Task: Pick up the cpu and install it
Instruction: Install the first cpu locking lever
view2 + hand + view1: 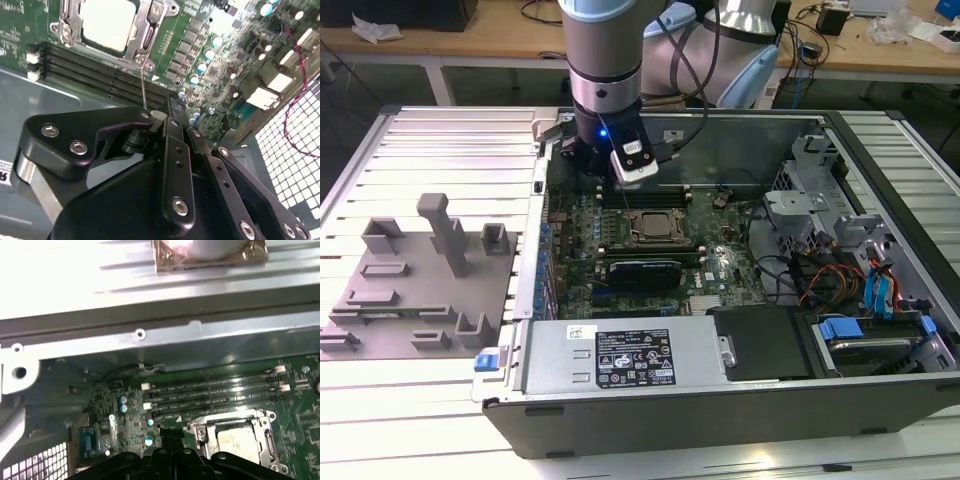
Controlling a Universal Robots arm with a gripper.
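Note:
The cpu (654, 222) is a pale square chip lying flat inside the dark socket frame on the green motherboard (720, 265) of the open computer case. Both wrist views show the cpu (110, 26) (237, 440) seated in that frame. A thin metal lever (143, 86) stands up beside the socket. My gripper (588, 172) hangs over the board's far edge, on the exterior view's left of the socket and apart from the chip. Its black fingers (174, 150) are pressed together with nothing between them, and the gripper (172, 452) points down near the memory slots.
A long grey metal box with a white label (620, 360) lies along the case's near side. Memory slots (100, 70) run beside the socket. A drive cage (815, 205) and coloured cables (840, 280) fill the right end. A grey fixture plate (410, 290) sits outside on the left.

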